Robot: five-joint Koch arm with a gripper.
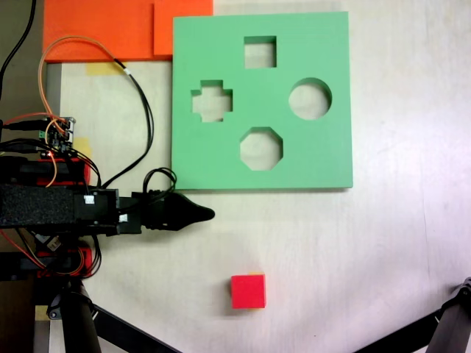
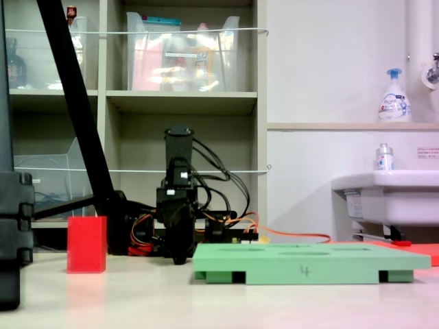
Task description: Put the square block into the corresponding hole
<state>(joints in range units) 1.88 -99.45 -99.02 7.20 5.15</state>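
Pale tabletop (image 1: 383,250): square hole (image 1: 260,51) empty, red cube (image 1: 248,291) well apart.

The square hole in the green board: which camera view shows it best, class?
The first exterior view: from above, the square hole shows whole. The second exterior view shows the green board edge-on, so its cut-outs cannot be told apart.
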